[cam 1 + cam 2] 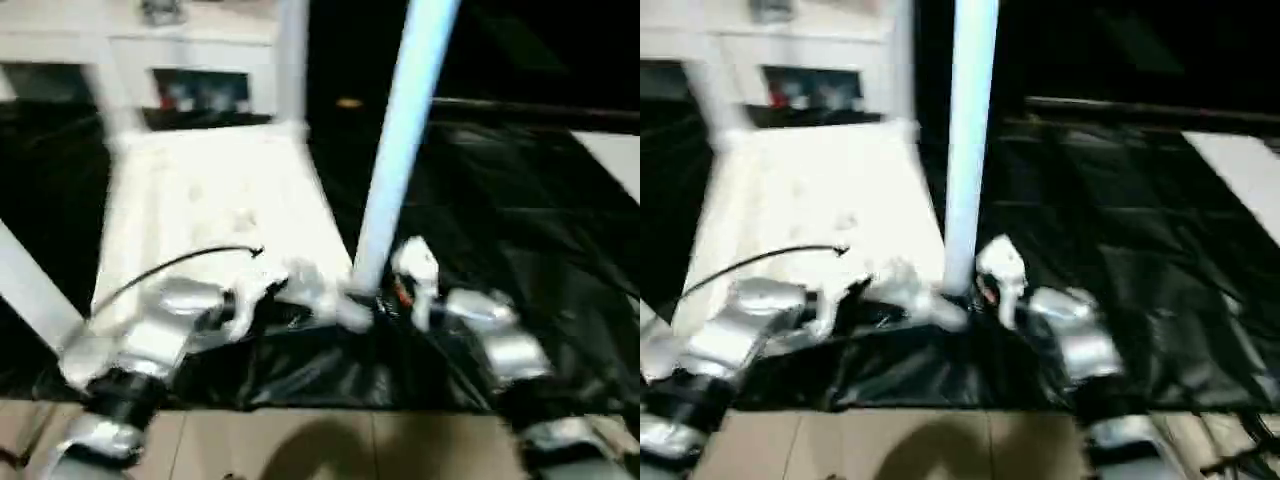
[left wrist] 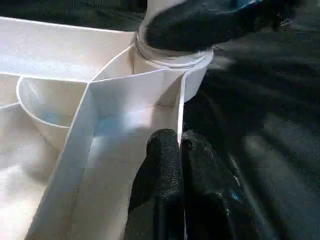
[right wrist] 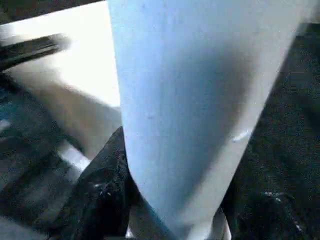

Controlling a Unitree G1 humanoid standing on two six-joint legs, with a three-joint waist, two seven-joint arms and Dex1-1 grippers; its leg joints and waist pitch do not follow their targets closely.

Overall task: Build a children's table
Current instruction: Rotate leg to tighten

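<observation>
Your white table top lies upside down on the black-covered work table, with legs standing up from its far corners and one leg rising from the near right corner socket. Your left gripper is clenched on the top's thin side wall just beside that socket. Your right gripper is closed around the base of that near right leg.
</observation>
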